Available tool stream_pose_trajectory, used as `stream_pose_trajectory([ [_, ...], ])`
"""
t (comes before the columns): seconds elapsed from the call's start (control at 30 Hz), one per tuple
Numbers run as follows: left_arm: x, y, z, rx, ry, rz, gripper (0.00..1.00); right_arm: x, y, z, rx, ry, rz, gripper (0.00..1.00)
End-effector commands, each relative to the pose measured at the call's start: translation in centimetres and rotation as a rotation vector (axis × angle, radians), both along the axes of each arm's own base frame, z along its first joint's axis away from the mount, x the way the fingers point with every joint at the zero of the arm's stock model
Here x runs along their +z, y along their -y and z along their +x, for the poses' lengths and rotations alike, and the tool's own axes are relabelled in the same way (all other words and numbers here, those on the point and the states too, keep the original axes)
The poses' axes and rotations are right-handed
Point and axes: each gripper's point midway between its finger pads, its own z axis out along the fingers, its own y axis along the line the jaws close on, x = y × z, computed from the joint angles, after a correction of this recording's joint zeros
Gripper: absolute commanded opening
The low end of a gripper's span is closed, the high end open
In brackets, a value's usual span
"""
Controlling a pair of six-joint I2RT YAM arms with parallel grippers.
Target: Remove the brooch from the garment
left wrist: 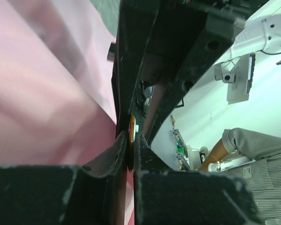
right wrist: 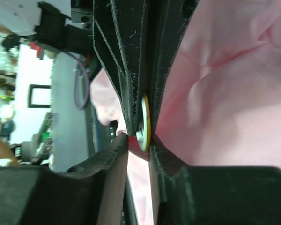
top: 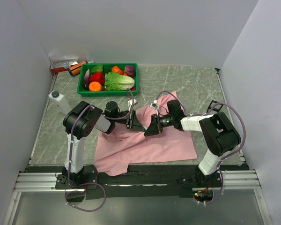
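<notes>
The brooch (left wrist: 131, 131), a gold disc seen edge-on, sits nipped between the pressed-together fingertips of the left gripper (left wrist: 131, 152); the right gripper (right wrist: 139, 146) meets it tip to tip, jaws slightly parted around the disc's rim; the pink garment (top: 145, 145) lies bunched beneath both on the table (top: 187, 79).

- A robotics lab: a left arm (top: 82, 123) and a right arm (top: 220, 133) bolted to a metal rail (top: 140, 180) at the near edge of a marbled desk (top: 196, 82).
- Plain white walls (top: 145, 28) box the desk in.
- In the room beyond, a person (left wrist: 262, 161) in a striped shirt.
</notes>
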Motion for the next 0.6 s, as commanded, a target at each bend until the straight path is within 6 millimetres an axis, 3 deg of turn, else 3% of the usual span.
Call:
stream_pose_trajectory([
  [0.0, 5.2, 1.3, 1.6, 0.066, 0.24, -0.158, 0.01, 1.9, -1.2, -0.9, 0.094, -0.025, 0.092, 0.35],
  [0.17, 4.9, 1.0, 1.2, 0.057, 0.234, -0.144, 0.01, 2.2, -1.3, -0.8, 0.089, -0.029, 0.1, 0.28],
  [0.57, 4.4, 0.5, 0.5, 0.049, 0.237, -0.109, 0.01, 3.1, -0.3, 1.3, -0.006, -0.047, 0.105, 0.31],
])
